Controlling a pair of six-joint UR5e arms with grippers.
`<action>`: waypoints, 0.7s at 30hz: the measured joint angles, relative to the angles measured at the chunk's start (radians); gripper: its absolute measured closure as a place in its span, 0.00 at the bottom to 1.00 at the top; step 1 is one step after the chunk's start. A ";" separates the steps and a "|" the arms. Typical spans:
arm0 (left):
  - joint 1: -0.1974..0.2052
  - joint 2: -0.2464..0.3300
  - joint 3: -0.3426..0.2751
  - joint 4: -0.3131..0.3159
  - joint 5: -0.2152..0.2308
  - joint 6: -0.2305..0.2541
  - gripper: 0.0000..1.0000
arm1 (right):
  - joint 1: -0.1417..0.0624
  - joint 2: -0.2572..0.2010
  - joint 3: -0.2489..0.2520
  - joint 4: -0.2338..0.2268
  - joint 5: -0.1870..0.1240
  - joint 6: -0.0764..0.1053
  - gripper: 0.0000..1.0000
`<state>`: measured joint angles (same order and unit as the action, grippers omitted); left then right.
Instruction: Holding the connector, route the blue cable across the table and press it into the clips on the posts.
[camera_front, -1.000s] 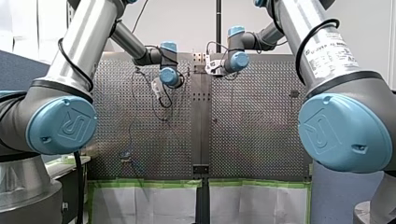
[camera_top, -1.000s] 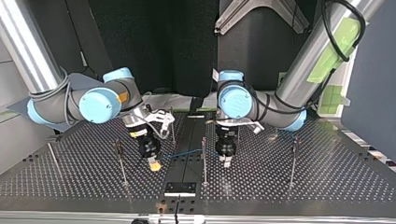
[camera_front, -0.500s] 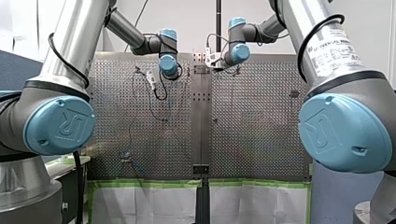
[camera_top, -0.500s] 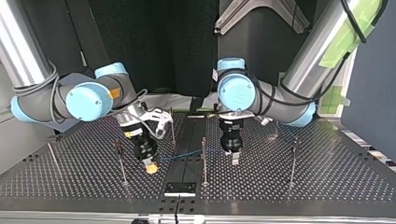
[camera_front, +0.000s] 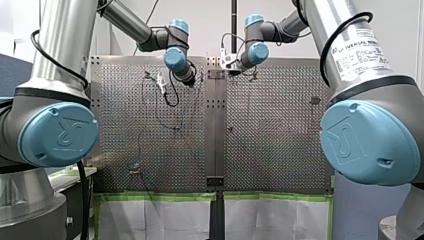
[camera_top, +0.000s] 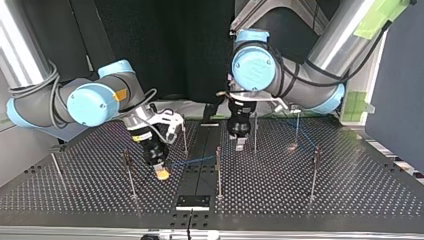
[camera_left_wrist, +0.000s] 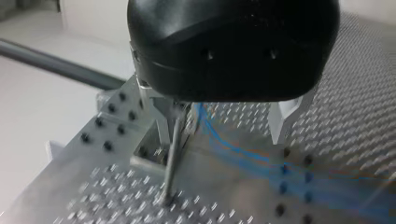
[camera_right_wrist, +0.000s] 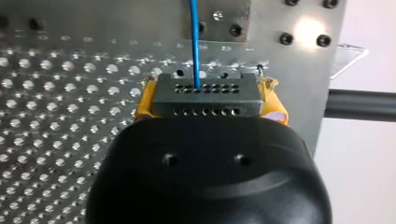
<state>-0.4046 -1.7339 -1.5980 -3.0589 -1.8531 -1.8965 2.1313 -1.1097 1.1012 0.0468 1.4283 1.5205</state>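
Observation:
In the right wrist view my right gripper (camera_right_wrist: 208, 105) is shut on a grey connector (camera_right_wrist: 205, 95) between yellow pads (camera_right_wrist: 143, 106). The blue cable (camera_right_wrist: 194, 42) leaves the connector ahead of it. The top view shows that gripper (camera_top: 161, 173) low over the table at the left. From there the blue cable (camera_top: 192, 162) runs towards the middle post (camera_top: 218, 172). My left gripper (camera_top: 240, 145) hangs above the table just right of the centre strip. In the left wrist view its metal fingers (camera_left_wrist: 219, 139) stand open with nothing between them, above the blue cable (camera_left_wrist: 243, 156) and a thin post (camera_left_wrist: 172, 158).
Several thin posts rise from the perforated table (camera_top: 360, 190), among them one at the top view's left (camera_top: 129, 175), one at its right (camera_top: 313, 172) and one further back (camera_top: 255, 132). A black plate (camera_top: 193, 202) sits on the centre strip by the near edge.
My left gripper has risen and drawn back from the cable, away from the top view's near edge. My right gripper has shifted only slightly, still shut on the connector.

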 joint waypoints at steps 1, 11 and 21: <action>-0.004 0.009 -0.009 -0.009 0.003 -0.001 0.00 | 0.000 0.000 0.001 0.000 0.000 0.000 1.00; -0.054 0.103 -0.100 0.013 -0.001 -0.002 0.00 | -0.004 -0.009 0.014 -0.001 0.000 0.003 1.00; -0.102 0.142 -0.070 0.046 -0.027 0.003 0.00 | -0.018 -0.010 0.015 0.000 0.001 0.017 1.00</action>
<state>-0.5065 -1.5916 -1.6680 -3.0131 -1.8801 -1.8935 2.1134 -1.1192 1.1161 0.0469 1.4290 1.5376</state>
